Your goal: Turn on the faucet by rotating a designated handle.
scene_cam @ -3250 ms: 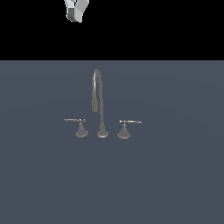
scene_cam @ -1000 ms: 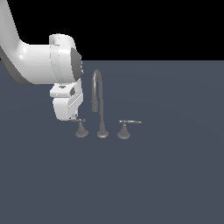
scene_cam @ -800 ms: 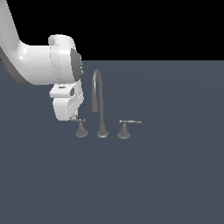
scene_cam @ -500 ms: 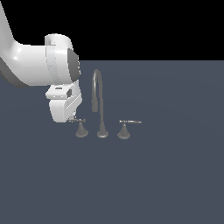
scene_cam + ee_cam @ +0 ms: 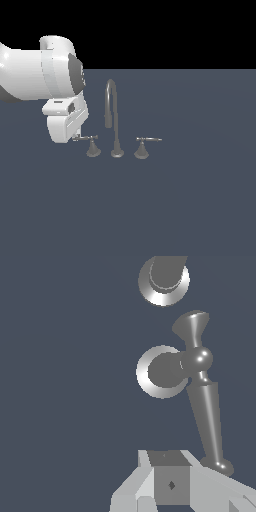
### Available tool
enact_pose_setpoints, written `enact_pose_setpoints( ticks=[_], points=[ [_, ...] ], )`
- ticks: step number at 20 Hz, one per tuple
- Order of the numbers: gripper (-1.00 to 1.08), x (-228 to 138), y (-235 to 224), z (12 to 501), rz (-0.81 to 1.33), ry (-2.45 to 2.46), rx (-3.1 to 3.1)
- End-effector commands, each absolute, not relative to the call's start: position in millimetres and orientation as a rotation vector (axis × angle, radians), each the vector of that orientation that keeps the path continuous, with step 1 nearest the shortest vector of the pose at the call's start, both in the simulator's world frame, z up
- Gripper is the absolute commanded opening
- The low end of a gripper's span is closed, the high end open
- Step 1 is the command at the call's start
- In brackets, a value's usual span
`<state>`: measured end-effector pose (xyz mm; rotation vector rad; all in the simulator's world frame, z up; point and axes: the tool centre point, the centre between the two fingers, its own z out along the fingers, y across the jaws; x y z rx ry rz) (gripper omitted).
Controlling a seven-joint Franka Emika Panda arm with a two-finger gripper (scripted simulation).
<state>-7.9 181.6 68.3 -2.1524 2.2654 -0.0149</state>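
The faucet [image 5: 117, 145] stands in the middle of the dark grey surface, its gooseneck spout [image 5: 110, 102] drooping toward the exterior view's left. The handle [image 5: 89, 142] is the lever on the cone base at the exterior view's left; in the wrist view its lever [image 5: 206, 416] runs out from the cone base [image 5: 159, 372]. My gripper [image 5: 76, 137] hangs at the lever's outer end, mostly hidden by the white hand. In the wrist view the gripper [image 5: 170, 468] looks shut and empty, with the lever's tip right beside its fingers [image 5: 171, 485].
The twin right-hand lever handle [image 5: 143, 147] stands on the exterior view's right of the spout. The spout's base [image 5: 164, 278] shows beyond the handle in the wrist view. My white arm [image 5: 35, 75] fills the exterior view's upper left.
The arm came down from the top to the left handle, and in the last second the hand shifted slightly to the exterior view's left. The lever shows no clear turn.
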Motion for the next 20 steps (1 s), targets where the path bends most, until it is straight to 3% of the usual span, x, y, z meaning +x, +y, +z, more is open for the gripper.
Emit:
enact_pose_setpoints(
  ticks=[1, 14, 15, 20],
  points=[
    [-1.0, -16.0, 175.7, 66.9, -0.012, 2.277, -2.152],
    [-1.0, -56.8, 168.2, 65.0, -0.001, 2.282, -2.158],
    [-1.0, -53.7, 184.9, 67.5, 0.002, 2.246, -2.177],
    [-1.0, -63.9, 162.4, 66.4, 0.001, 2.261, -2.17]
  ],
)
